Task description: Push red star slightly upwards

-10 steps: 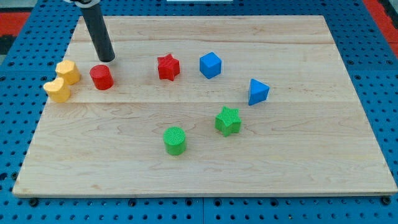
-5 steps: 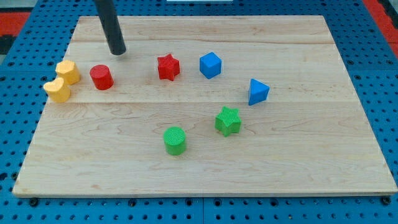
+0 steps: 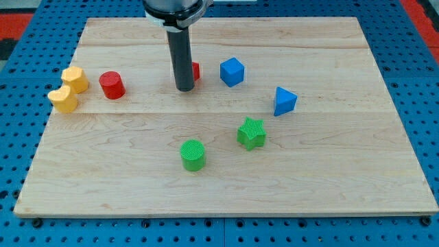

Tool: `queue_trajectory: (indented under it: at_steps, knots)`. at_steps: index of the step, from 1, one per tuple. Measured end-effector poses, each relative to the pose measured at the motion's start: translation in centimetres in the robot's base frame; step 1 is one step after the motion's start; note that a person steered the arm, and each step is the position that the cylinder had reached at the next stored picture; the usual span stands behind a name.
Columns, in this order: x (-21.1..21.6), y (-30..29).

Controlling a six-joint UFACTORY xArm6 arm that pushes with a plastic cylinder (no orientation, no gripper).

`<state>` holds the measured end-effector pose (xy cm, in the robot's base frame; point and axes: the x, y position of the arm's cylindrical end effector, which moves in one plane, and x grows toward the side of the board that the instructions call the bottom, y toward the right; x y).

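The bench is pale, light-brown wood with fine grain running across it, and it sits on a blue pegboard dotted with holes. My tip ends a dark, nearly black rod. Just behind it peeks a red sliver, probably the red star. To its left are a red cylinder and two yellow-orange blocks. To its right sit a blue cube and a blue pyramid-like block. Below it, a green star and a green cylinder both show fine ribbed lines.

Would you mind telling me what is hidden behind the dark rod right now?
A sliver of the red star shows at the rod's right edge; the rest of it is covered. My tip rests at the star's lower left.
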<state>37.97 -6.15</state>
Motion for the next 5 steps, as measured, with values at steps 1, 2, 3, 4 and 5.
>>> queue_trajectory:
  at_steps: [1, 2, 3, 4, 5]
  knots:
    - [-0.6, -1.3]
    - [-1.4, -2.2]
    - [-2.6, -2.9]
    - [-3.7, -3.5]
    - [-4.8, -0.9]
